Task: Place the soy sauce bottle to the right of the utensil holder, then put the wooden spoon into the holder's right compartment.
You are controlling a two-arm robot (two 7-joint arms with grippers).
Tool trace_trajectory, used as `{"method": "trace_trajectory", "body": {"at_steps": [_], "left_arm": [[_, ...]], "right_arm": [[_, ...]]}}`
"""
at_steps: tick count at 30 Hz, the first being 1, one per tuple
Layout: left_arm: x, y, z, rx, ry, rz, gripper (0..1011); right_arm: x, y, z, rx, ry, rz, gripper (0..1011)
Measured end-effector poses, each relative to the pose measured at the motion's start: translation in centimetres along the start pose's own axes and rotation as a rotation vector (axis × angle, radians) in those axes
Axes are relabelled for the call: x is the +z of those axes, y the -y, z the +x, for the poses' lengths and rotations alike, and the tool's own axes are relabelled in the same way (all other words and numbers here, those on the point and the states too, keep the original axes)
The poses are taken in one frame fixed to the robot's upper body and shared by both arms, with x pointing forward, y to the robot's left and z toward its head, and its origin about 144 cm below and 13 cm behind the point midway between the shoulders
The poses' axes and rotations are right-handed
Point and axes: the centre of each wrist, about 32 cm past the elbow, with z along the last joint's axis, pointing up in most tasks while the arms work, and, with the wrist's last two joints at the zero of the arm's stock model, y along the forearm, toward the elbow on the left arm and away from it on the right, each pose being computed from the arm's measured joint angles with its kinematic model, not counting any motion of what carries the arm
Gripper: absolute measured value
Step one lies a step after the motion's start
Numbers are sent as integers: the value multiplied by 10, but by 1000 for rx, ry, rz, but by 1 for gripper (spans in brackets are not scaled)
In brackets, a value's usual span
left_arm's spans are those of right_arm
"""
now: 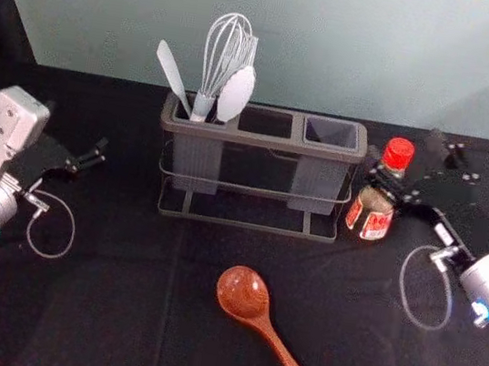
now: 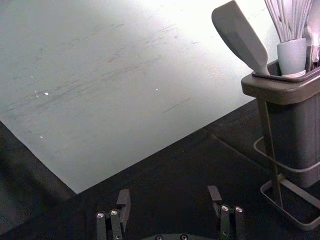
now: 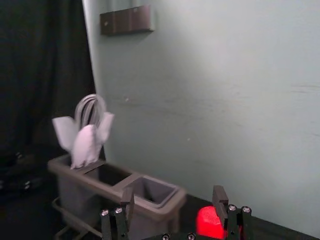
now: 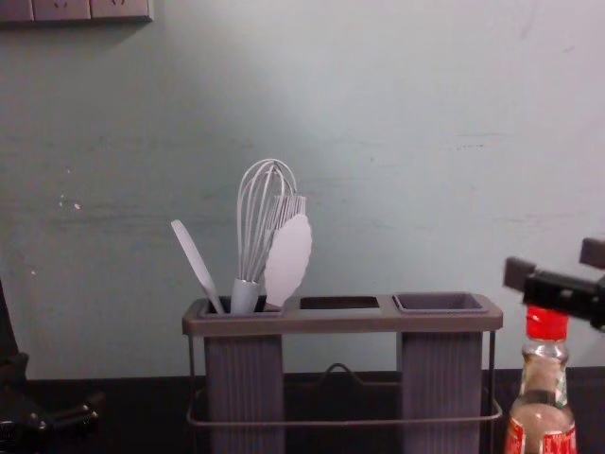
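The red-capped glass soy sauce bottle (image 1: 372, 202), its red-and-white label (image 1: 375, 226) unreadable, stands just off the grey plastic utensil holder's (image 1: 265, 139) right edge, the right gripper (image 1: 405, 154) spread at its cap, the long-handled brown wooden spoon (image 1: 246, 294) on open black cloth (image 1: 115, 311) in front, the left gripper (image 1: 75, 127) spread left of the holder.

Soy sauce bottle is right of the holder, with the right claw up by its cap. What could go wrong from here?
The open right claw has a finger close to the red cap; a sideways retreat might tip the bottle.

The bottle stands near the holder, so bringing the spoon over could knock it.

The wooden spoon lies flat; poorly angled, it may catch the right compartment's rim.
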Motion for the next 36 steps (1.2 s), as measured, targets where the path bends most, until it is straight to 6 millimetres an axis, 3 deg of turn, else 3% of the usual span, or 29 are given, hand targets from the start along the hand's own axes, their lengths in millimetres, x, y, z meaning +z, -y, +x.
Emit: {"method": "trace_trajectory", "body": {"at_steps": [5, 19, 26, 36], "left_arm": [[0, 0, 0, 0, 0, 0, 1011], [0, 0, 0, 0, 0, 0, 1011], [0, 0, 0, 0, 0, 0, 1011], [0, 0, 0, 0, 0, 0, 1011]], "right_arm": [[3, 9, -28, 28, 35, -42, 1003], [0, 16, -81, 121, 41, -207, 1003], [-12, 12, -102, 129, 33, -266, 1003], [-25, 12, -115, 131, -23, -280, 1003]]}}
